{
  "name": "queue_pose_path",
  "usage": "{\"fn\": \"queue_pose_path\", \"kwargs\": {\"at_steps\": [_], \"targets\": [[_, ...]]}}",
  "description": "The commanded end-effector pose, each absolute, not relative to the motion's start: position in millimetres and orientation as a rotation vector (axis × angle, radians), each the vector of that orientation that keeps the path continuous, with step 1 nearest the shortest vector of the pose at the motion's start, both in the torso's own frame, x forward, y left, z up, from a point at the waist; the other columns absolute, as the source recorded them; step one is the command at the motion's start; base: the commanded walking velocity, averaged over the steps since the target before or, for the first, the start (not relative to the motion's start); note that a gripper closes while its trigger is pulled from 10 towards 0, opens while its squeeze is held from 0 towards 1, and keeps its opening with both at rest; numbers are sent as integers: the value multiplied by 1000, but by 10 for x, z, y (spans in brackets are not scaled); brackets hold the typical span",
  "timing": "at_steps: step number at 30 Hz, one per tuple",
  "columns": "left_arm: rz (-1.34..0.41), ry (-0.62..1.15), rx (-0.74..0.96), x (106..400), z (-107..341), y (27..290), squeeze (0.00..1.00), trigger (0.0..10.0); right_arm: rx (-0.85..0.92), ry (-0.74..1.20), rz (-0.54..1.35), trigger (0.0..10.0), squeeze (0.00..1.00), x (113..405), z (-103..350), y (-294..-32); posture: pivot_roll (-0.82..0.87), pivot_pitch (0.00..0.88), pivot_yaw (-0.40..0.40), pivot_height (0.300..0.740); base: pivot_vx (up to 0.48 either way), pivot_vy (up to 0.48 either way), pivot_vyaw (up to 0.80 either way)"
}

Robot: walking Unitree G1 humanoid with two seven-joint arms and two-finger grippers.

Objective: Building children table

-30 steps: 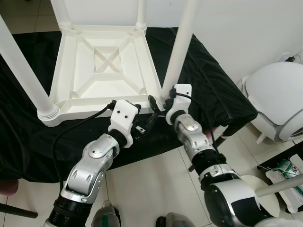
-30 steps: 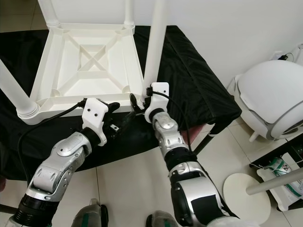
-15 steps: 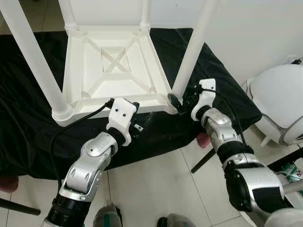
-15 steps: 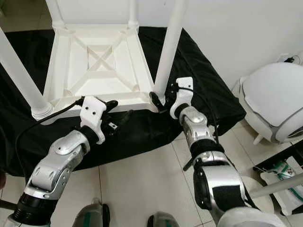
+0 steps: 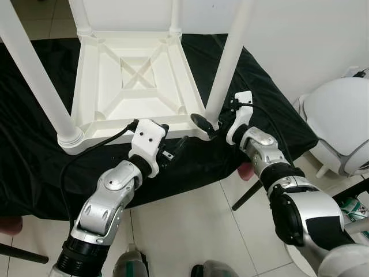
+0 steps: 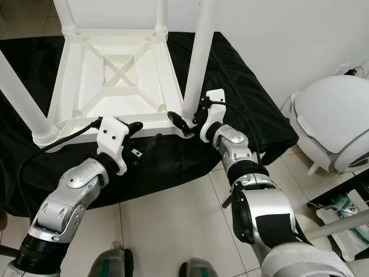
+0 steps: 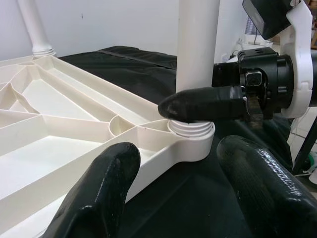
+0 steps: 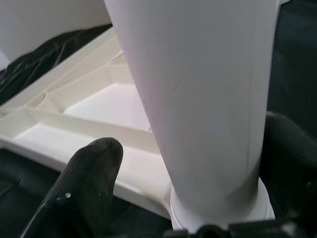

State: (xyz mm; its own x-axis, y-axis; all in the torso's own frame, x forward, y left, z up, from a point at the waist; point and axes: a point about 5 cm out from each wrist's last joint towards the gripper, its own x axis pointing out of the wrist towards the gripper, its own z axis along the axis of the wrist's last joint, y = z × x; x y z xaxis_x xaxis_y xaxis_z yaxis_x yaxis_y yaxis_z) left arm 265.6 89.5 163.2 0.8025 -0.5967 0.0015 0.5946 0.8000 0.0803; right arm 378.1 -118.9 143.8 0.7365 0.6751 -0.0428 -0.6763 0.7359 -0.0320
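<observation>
A white plastic children's table (image 5: 115,124) lies upside down on a black cloth, its legs pointing up. My right gripper (image 5: 209,121) is at the base of the near right leg (image 5: 228,57), just above its threaded collar (image 7: 190,134). It is open and straddles the leg: one finger (image 8: 94,163) stands a narrow gap off the leg, the other finger (image 8: 292,168) lies against the far side. My left gripper (image 5: 174,138) hovers open and empty just in front of the table's near edge, left of that leg.
The black cloth (image 5: 34,167) covers a low surface whose front edge runs just below my grippers. A white domed appliance (image 5: 340,127) stands on the tiled floor at the right. The near left leg (image 5: 34,75) rises at the left.
The view has barely shifted. My right gripper has swung further round the near right leg's base, one finger now showing left of it. The left gripper has stayed put.
</observation>
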Motion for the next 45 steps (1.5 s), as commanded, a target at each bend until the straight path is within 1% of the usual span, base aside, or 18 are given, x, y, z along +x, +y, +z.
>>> {"fn": "queue_pose_path", "kwargs": {"at_steps": [1, 8, 9, 10, 11, 12, 18, 22, 24, 29, 32, 33, 36, 37, 39, 40, 41, 45], "targets": [[-648, -21, 82, 2654, 1638, 885, 0, 10000, -66, 53, 800, 10000, 0, 3766, 1414, -1109, 55, 0, -47, 740, 0, 0, 0], [-627, -20, 85, 2631, 1643, 936, 0, 10000, -87, 84, 919, 10000, 0, 3747, 1431, -1052, 72, 0, -50, 740, 0, 0, 0], [-626, -20, 84, 2631, 1645, 939, 0, 10000, -95, 88, 950, 8588, 0, 3729, 1418, -1037, 70, 0, -46, 740, 0, 0, 0], [-626, -19, 84, 2631, 1645, 939, 0, 10000, -93, 91, 983, 4392, 0, 3711, 1408, -1020, 68, 0, -42, 740, 0, 0, 0], [-627, -19, 84, 2633, 1647, 938, 0, 10000, -89, 90, 1010, 3804, 0, 3697, 1404, -1007, 68, 0, -42, 740, 0, 0, 0], [-628, -19, 84, 2633, 1648, 937, 0, 10000, -86, 87, 1028, 0, 0, 3687, 1403, -999, 64, 0, -36, 740, 0, 0, 0], [-642, -17, 86, 2642, 1653, 924, 0, 10000, -85, 82, 1022, 0, 0, 3683, 1395, -1028, 50, 0, -26, 740, 0, 0, 0], [-655, -17, 87, 2644, 1658, 907, 0, 10000, -93, 81, 856, 0, 0, 3756, 1410, -1151, 41, 0, -24, 740, 0, 0, 0], [-658, -15, 83, 2643, 1655, 897, 0, 10000, -61, 88, 733, 0, 0, 3797, 1398, -1190, 40, 2, -25, 740, 0, 0, 0], [-662, -14, 81, 2636, 1651, 885, 0, 10000, -53, 81, 639, 0, 0, 3815, 1384, -1189, 36, 6, -23, 740, 0, 0, 0], [-665, -12, 77, 2631, 1648, 881, 0, 10000, -2, 105, 456, 0, 0, 3849, 1344, -1194, 35, 6, -22, 740, 0, 0, 0], [-665, -12, 77, 2631, 1648, 881, 0, 10000, -2, 105, 456, 0, 0, 3849, 1344, -1194, 35, 6, -22, 740, 0, 0, 0], [-666, -9, 78, 2633, 1642, 889, 0, 10000, 36, 120, 218, 0, 0, 3851, 1279, -1190, 31, 4, -19, 740, 0, 0, 0], [-666, -9, 78, 2633, 1642, 889, 0, 10000, 36, 120, 218, 0, 0, 3851, 1279, -1190, 31, 4, -19, 740, 0, 0, 0], [-670, -7, 75, 2634, 1639, 878, 0, 10000, 23, 164, 79, 0, 0, 3797, 1152, -1135, 24, 2, -14, 740, 0, 0, 0], [-670, -7, 75, 2634, 1639, 878, 0, 10000, 23, 164, 79, 0, 0, 3797, 1152, -1135, 24, 2, -14, 740, 0, 0, 0], [-676, -8, 73, 2635, 1639, 864, 0, 10000, 37, 178, 32, 0, 0, 3750, 1086, -1051, 24, 0, -15, 740, 0, 0, 0], [-680, -9, 73, 2640, 1643, 851, 0, 10000, 88, 179, -36, 0, 0, 3679, 1034, -895, 23, 0, -16, 740, 0, 0, 0]]}}
